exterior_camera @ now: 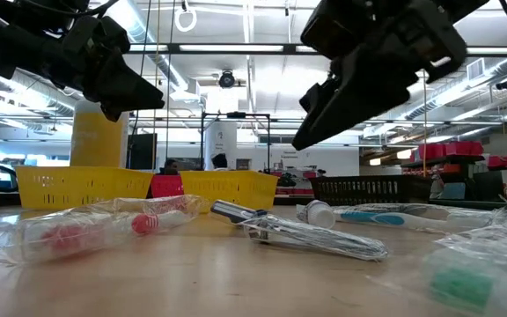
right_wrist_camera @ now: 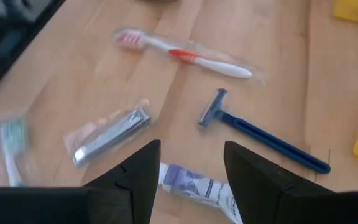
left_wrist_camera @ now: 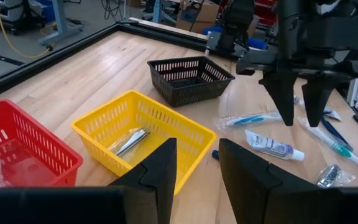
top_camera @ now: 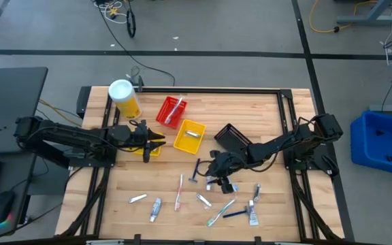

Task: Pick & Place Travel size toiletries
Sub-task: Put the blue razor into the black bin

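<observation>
Toiletries lie scattered over the near half of the worktop (top_camera: 264, 119): a pink brush (right_wrist_camera: 182, 55), a blue razor (right_wrist_camera: 260, 134), wrapped clippers (right_wrist_camera: 110, 134) and a white tube (right_wrist_camera: 194, 186) show in the right wrist view, with more tubes and brushes toward the near edge in the high view. One wrapped metal item (left_wrist_camera: 131, 141) lies inside the yellow bin (left_wrist_camera: 145, 134), and something pale lies in the red bin (top_camera: 171, 111).

The right arm reaches in from the right side, stretched low across the worktop past the black bin (top_camera: 231, 136). Its tool (top_camera: 218, 178) hangs above the items, pointing down at the tube. The 2 fingers stand apart with nothing between them; they touch nothing.

The left arm lies stretched from the left side toward the centre, level with the worktop. Its tool (top_camera: 156, 141) hovers just beside the yellow bin, over a 2nd yellow bin (top_camera: 148, 150) near its wrist. Its fingers are parted by a clear gap and hold nothing.

A yellow canister (top_camera: 124, 99) with a white lid stands at the far left, near the red bin.
</observation>
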Controlling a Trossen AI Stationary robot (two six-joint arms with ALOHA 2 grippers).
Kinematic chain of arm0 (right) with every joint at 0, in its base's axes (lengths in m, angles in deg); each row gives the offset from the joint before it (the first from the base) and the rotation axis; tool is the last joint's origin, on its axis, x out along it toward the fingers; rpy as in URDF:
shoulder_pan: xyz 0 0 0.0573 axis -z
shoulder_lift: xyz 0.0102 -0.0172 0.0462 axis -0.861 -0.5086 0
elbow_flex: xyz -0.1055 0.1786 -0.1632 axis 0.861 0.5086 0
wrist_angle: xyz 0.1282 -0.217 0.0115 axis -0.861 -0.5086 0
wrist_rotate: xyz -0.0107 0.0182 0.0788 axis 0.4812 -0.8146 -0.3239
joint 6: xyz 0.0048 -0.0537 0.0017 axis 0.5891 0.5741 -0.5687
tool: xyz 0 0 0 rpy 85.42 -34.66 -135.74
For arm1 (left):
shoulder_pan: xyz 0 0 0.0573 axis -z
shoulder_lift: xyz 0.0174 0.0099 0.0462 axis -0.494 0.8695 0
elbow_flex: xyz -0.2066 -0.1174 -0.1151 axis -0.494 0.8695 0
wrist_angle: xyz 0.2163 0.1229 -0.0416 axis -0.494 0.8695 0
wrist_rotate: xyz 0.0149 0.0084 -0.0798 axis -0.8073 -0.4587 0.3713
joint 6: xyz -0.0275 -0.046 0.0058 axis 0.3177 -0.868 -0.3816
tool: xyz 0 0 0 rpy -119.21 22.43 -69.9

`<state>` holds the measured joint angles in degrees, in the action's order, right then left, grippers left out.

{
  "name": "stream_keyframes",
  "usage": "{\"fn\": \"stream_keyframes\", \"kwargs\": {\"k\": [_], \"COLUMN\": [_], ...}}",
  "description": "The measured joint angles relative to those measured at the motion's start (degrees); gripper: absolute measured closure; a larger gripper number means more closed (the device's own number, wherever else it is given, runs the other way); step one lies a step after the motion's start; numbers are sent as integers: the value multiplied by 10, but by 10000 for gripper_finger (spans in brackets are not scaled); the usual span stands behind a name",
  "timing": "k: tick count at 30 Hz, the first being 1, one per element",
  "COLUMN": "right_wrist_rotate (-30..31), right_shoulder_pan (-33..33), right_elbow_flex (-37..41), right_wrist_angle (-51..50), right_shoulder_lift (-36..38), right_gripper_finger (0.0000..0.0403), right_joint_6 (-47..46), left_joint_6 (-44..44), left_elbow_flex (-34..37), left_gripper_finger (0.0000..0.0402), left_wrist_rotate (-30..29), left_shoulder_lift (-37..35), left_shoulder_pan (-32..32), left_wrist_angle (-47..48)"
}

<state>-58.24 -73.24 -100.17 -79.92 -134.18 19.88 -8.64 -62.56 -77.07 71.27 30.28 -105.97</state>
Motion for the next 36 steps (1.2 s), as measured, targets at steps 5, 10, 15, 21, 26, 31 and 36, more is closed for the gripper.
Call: {"fn": "stream_keyframes", "kwargs": {"k": [5,10,15,21,26,31,36], "right_wrist_rotate": [2,20,21,5,4,18,46], "right_shoulder_pan": [-1,-1,-1,-17,-36,-53,-66], "right_elbow_flex": [0,0,0,0,0,0,0], "right_wrist_angle": [0,0,0,12,35,84,124], "right_shoulder_lift": [0,0,0,0,0,-14,-41], "right_gripper_finger": [193,172,159,162,175,183,183], "right_joint_6": [11,-5,-46,-79,-98,-158,-143], "left_joint_6": [-5,-2,-2,0,0,-2,-9], "left_elbow_flex": [0,0,0,0,0,0,1], "left_gripper_finger": [274,274,274,274,274,274,274], "left_wrist_rotate": [0,0,0,0,0,0,0], "left_shoulder_lift": [0,0,0,0,0,0,0], "left_shoulder_pan": [0,0,0,0,0,0,0], "left_wrist_angle": [0,0,0,0,0,0,3]}}
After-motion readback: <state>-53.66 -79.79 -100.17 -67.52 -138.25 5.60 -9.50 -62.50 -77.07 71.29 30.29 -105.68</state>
